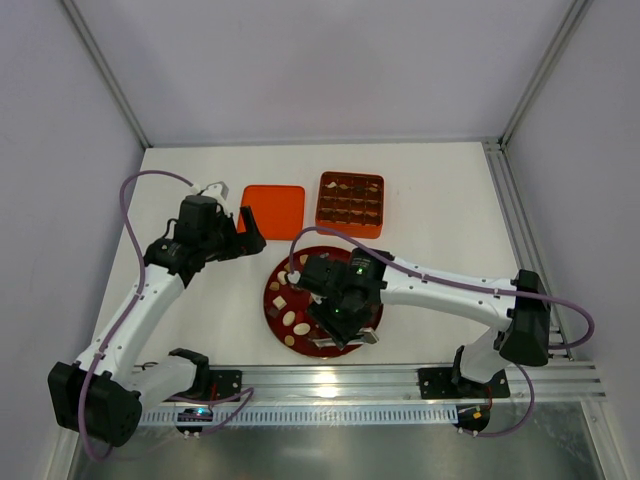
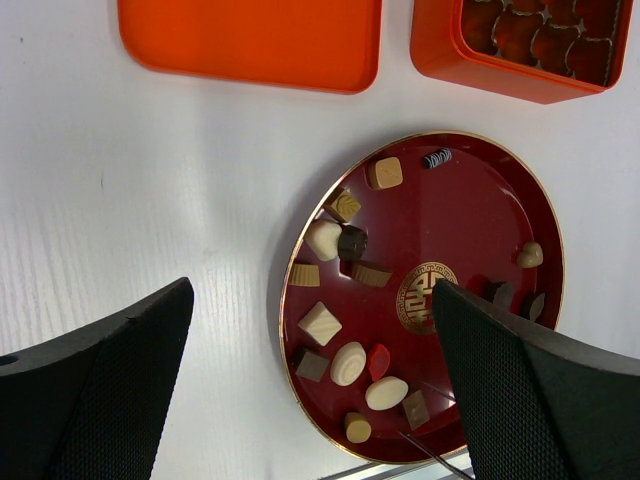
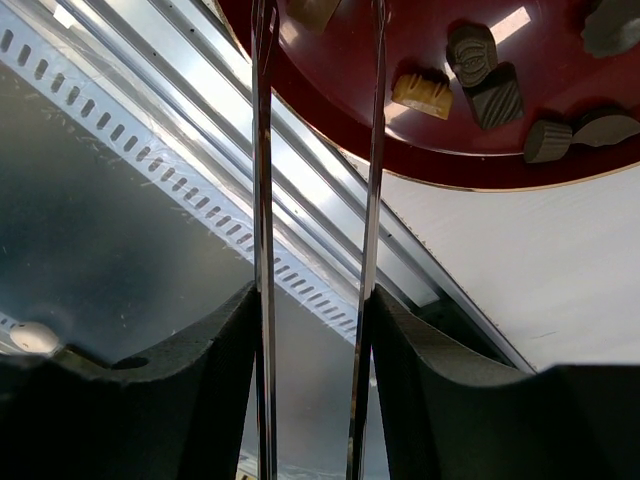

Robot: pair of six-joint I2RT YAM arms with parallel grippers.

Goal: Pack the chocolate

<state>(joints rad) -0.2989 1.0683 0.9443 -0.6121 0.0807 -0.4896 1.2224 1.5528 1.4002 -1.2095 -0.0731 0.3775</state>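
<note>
Several small chocolates (image 2: pixel 349 362), cream, tan and dark brown, lie on a dark red plate (image 2: pixel 450 220) with a gold emblem. The plate also shows in the top view (image 1: pixel 272 300). An orange gridded tray (image 2: pixel 520 75) behind the plate holds dark pieces in some cells. My left gripper (image 2: pixel 312 300) is open and empty, high above the table left of the plate. My right gripper (image 3: pixel 315 300) is shut on metal tweezers (image 3: pixel 375 150); their arms reach over the plate's near edge (image 3: pixel 420 30), and their tips are out of frame. A few chocolates (image 3: pixel 425 92) lie beside the arms.
An orange lid (image 1: pixel 273 209) lies flat left of the tray (image 1: pixel 350 203). An aluminium rail (image 3: pixel 300 180) runs along the table's near edge, just below the plate. White walls close in the table on three sides.
</note>
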